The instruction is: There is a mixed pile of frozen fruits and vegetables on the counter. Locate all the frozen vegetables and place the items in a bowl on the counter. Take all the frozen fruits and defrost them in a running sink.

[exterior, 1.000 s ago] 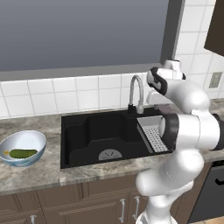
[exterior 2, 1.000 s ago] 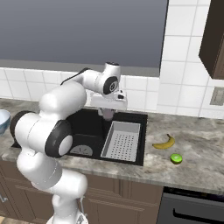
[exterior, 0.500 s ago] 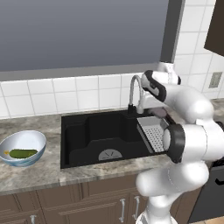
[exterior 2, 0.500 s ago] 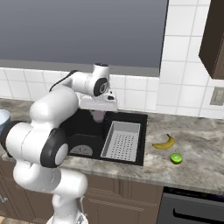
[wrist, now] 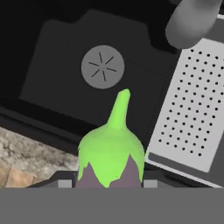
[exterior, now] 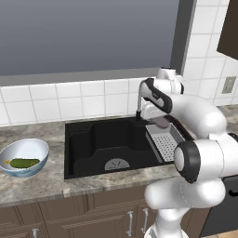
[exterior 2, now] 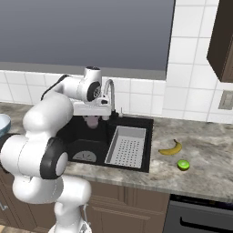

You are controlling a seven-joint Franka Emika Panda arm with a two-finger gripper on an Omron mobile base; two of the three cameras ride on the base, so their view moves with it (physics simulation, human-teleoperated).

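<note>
Eggplant (wrist: 109, 153) lower body cut off; bowl (exterior 2: 2, 124) half-cropped.

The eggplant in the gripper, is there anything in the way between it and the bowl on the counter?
Nothing visible blocks it. The eggplant hangs in the gripper above the sink; the bowl sits on the counter past the basin's far side, with open basin and bare counter between. The faucet stands behind the hand, off that line.
</note>
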